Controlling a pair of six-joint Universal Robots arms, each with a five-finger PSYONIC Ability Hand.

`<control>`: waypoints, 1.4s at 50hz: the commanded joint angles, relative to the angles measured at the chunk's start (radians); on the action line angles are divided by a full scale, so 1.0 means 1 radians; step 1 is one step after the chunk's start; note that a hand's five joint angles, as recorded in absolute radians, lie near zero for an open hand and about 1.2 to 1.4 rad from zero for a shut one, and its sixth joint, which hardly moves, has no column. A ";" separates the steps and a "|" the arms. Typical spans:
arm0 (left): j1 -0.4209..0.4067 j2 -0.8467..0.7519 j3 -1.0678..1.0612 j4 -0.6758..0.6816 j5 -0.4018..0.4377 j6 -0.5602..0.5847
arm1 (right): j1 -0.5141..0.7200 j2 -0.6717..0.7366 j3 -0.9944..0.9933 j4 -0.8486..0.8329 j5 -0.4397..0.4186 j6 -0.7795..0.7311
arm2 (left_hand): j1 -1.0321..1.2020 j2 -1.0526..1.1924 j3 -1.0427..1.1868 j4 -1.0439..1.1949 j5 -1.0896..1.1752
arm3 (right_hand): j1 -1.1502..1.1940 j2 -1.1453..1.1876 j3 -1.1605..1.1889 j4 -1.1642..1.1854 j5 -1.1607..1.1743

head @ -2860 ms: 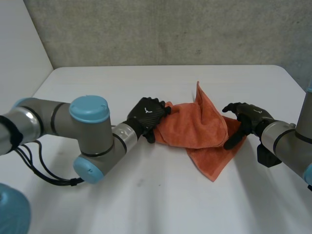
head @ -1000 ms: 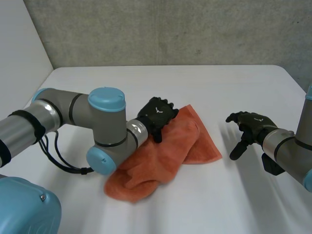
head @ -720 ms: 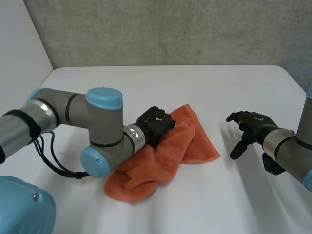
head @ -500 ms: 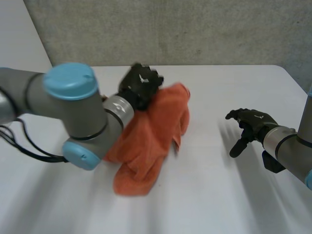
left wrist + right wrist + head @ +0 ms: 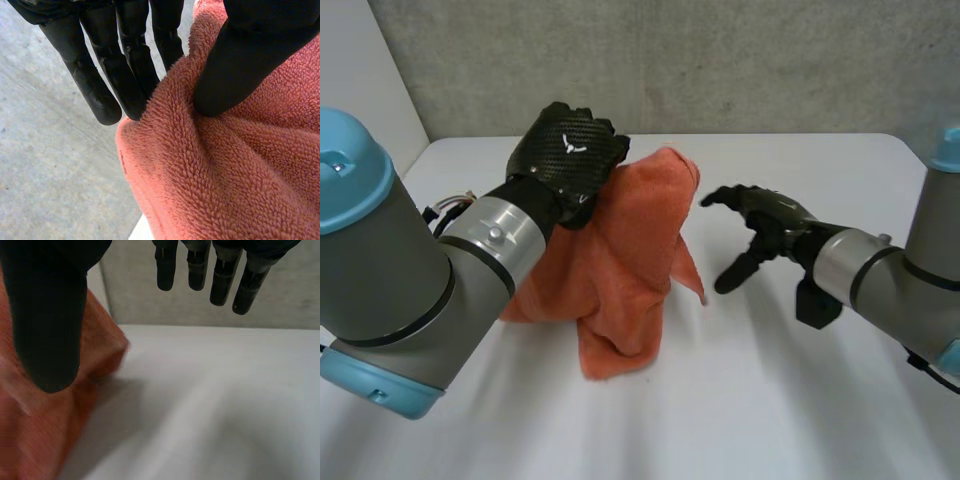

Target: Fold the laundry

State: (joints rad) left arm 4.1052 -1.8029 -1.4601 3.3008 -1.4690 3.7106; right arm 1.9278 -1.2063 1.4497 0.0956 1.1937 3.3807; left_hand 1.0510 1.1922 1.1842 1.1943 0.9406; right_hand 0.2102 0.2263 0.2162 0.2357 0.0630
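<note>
left robot hand [image 5: 558,168], white emblem [image 5: 574,143] on back, tight on orange towel [image 5: 635,255]

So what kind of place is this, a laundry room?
More likely a robot test lab: a white table against a plain grey wall, and just one orange towel, held by the robot's left hand.

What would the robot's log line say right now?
left hand: pinching orange terry towel, holding it up | right hand: open, beside it
</note>
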 commanded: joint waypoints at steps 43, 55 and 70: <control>0.161 -0.035 -0.206 0.003 -0.007 0.003 | 0.003 -0.042 -0.011 0.065 0.328 -0.820 | 0.345 0.204 0.212 0.202 0.281 | 1.186 1.170 1.180 1.161 1.159; 0.193 -0.194 0.108 0.048 -0.011 0.035 | 0.016 0.171 -0.368 0.107 0.357 -0.822 | 0.345 0.204 0.212 0.202 0.281 | 1.186 1.170 1.180 1.161 1.159; 0.181 -0.015 0.157 0.499 -0.163 0.032 | 0.002 -0.047 -0.322 -0.588 0.359 -0.462 | 0.345 0.204 0.212 0.202 0.281 | 1.186 1.170 1.180 1.161 1.159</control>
State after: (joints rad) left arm 4.2949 -1.9150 -1.1365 3.6567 -1.5711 3.7506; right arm 1.9320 -1.1292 0.9695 -0.2930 1.5632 2.8431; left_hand 1.1132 1.1986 1.1916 1.1952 0.9674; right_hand 0.9496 1.1737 1.1830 1.1873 0.9803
